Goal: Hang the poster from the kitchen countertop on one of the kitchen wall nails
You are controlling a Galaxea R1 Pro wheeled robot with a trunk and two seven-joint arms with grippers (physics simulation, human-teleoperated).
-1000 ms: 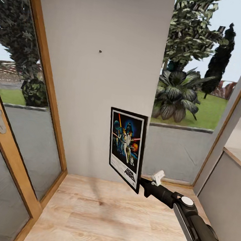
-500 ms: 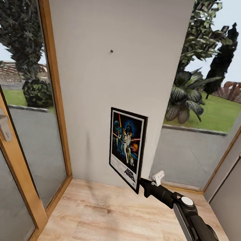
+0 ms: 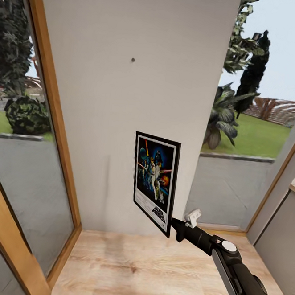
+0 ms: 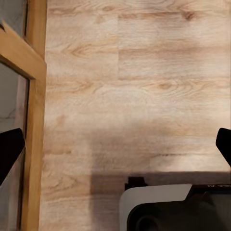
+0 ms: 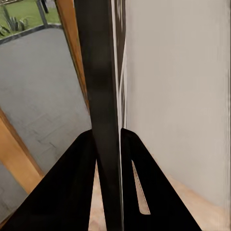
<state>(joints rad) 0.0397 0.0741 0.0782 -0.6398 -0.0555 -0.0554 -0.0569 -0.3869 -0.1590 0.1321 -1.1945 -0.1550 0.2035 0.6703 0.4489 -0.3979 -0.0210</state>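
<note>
My right gripper (image 3: 173, 225) is shut on the lower right corner of the Star Wars poster (image 3: 155, 180), which it holds upright in front of the light-grey wall (image 3: 122, 127). The right wrist view shows the poster (image 5: 102, 86) edge-on between the two black fingers (image 5: 72, 192), close beside the wall. One wall nail (image 3: 133, 60), a small dark dot, sits high on the wall, above and left of the poster's top edge. My left gripper (image 4: 115, 149) is open over the wooden floor with nothing in it. The kitchen countertop just shows at the far right edge.
A glass door in a wooden frame (image 3: 47, 112) flanks the wall on the left. A window (image 3: 234, 182) onto the garden stands at the right. A grey cabinet side (image 3: 282, 240) rises at the far right. Light wooden floor (image 3: 145, 272) lies below.
The whole picture has shifted, so the camera has moved: the wall panel looks wider and the door handle has slid out at the left. Poster and right arm keep their place.
</note>
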